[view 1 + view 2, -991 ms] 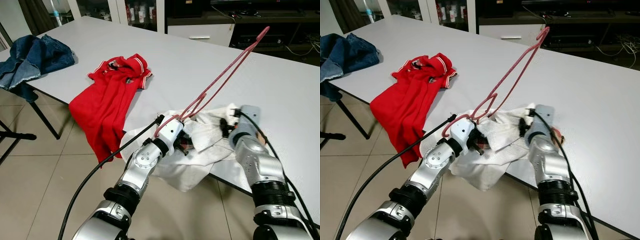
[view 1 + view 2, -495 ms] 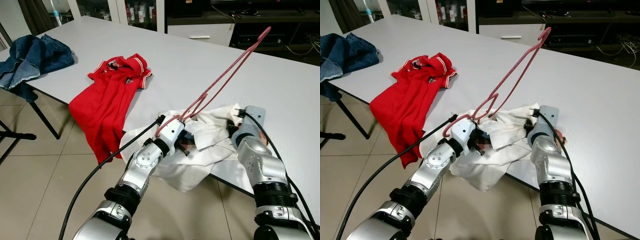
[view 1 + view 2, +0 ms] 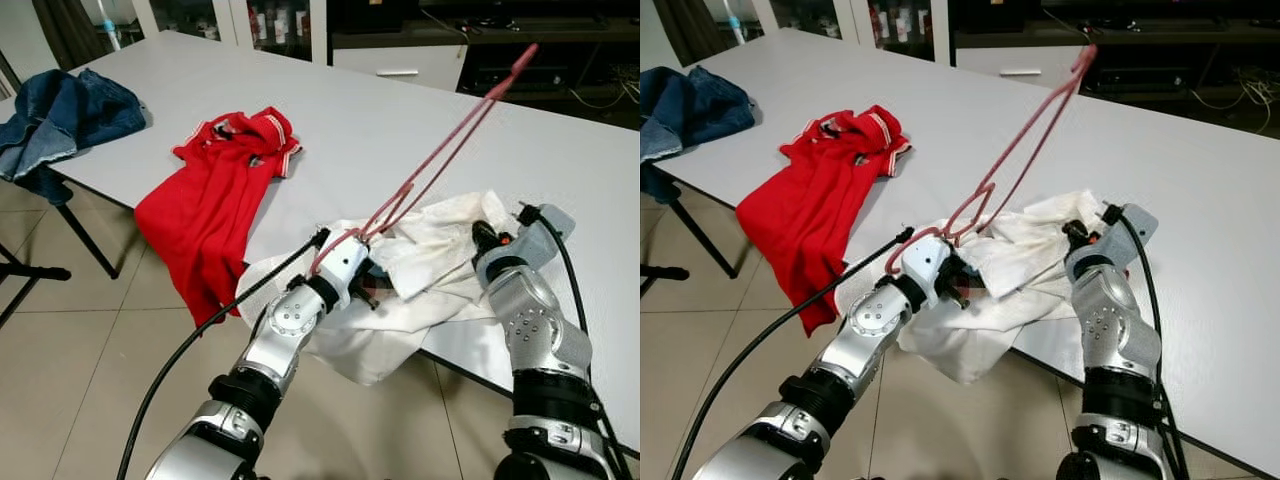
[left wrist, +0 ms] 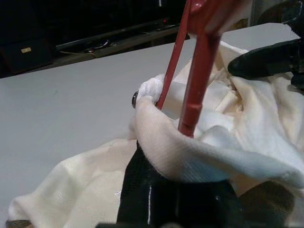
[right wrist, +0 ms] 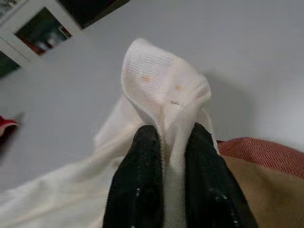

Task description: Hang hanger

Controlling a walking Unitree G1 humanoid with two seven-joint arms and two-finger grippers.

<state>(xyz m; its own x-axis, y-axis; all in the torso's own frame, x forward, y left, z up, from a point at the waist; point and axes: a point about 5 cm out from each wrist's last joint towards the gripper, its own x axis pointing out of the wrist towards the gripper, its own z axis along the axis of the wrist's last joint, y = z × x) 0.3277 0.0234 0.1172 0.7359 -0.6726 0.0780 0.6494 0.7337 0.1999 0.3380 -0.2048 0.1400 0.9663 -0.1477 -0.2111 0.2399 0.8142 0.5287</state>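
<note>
A red hanger (image 3: 440,150) slants up and to the right above the table, its lower end held by my left gripper (image 3: 366,287), which is shut on it at the table's near edge. A crumpled white shirt (image 3: 430,255) lies around that gripper and hangs over the edge; in the left wrist view its cloth (image 4: 190,152) drapes over the hanger (image 4: 194,90). My right gripper (image 5: 166,142) is shut on a fold of the white shirt (image 5: 161,80), lifted at the shirt's right side (image 3: 483,236).
A red polo shirt (image 3: 215,190) hangs over the white table's (image 3: 380,110) left front edge. Blue jeans (image 3: 60,115) lie at the far left corner. Dark cabinets stand behind the table. A black cable (image 3: 200,330) runs along my left arm above the tiled floor.
My right gripper has risen a little and turned with the shirt fold. The left gripper and hanger have barely moved.
</note>
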